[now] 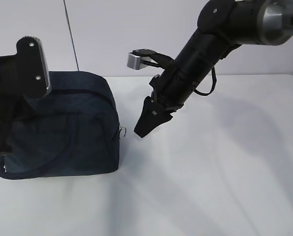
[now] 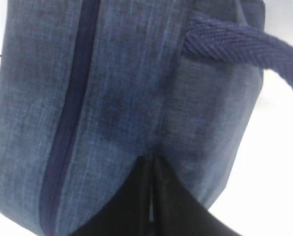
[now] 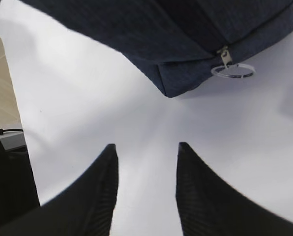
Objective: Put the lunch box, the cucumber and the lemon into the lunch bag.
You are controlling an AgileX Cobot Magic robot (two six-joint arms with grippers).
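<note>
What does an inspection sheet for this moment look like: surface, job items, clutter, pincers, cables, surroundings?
Surface: white table, bare apart from the bag.
Job's things: lunch bag stands at the left, zipper closed along the stretch seen from the left wrist, ring pull hanging at its end corner. Lunch box, cucumber and lemon: nothing seen.
Clutter: nothing seen.
Pincers: left pincer shut, its tips against the bag's fabric; whether it pinches fabric is unclear. Right pincer open, empty, above the table near the ring pull.
Cables: black cable loop on the right arm; thin dark line on the wall.
Surroundings: plain pale wall.
</note>
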